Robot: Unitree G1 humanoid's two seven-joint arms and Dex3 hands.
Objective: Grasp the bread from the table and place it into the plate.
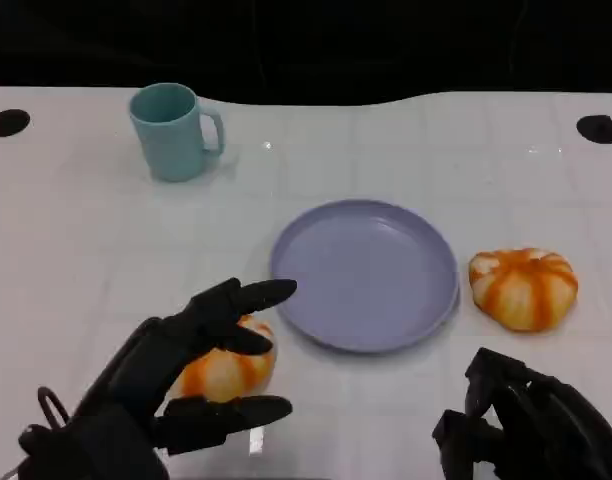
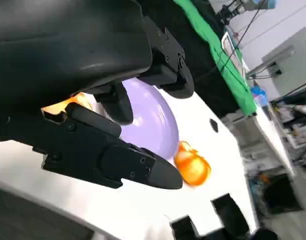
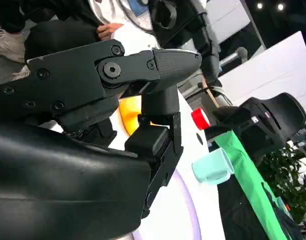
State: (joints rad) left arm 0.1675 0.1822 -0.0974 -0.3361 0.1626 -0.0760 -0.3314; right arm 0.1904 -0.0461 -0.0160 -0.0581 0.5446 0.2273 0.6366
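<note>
Head view: bare plate [image 1: 366, 275]; left hand [image 1: 191, 365], fingers apart, over bread [image 1: 226, 372]; right hand [image 1: 531, 420] curled.

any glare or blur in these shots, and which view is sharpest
Head view is sharpest: the plate and cup are crisp, with small glints on the white table. Left wrist view is soft, the far bread blurred and overbright. Right wrist view shows the near robot hand sharply.
</note>
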